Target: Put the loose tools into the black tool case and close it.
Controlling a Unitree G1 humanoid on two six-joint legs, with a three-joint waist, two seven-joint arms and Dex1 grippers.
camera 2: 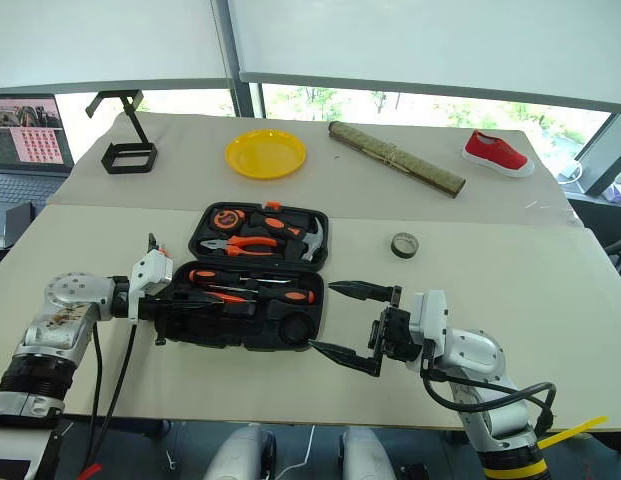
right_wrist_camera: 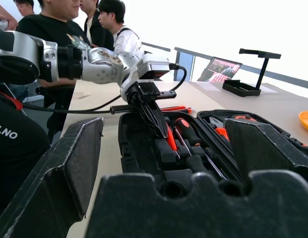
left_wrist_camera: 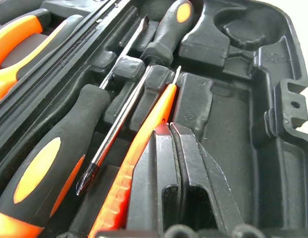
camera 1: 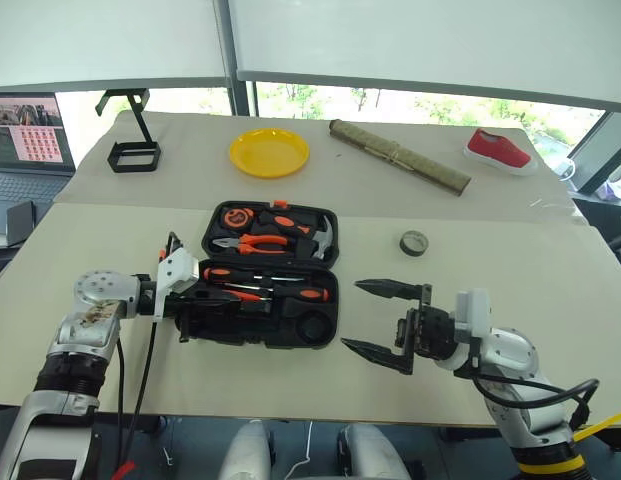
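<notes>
Left gripper (right_wrist_camera: 154, 116) is inside the open case (camera 1: 320, 325), jaws pressed together, empty, tips beside the red screwdriver (left_wrist_camera: 144, 144), probably nudging it into its slot. Right gripper (camera 1: 385, 320) waits wide open, empty, near the case. Tape roll (camera 1: 414, 243) is on the table, not yet packed.

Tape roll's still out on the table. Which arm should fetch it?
Right, likely. The small dark tape roll lies on the table to the right of the black tool case, on the right gripper's side, and its jaws are open and empty. The left gripper is shut, down inside the case.
</notes>
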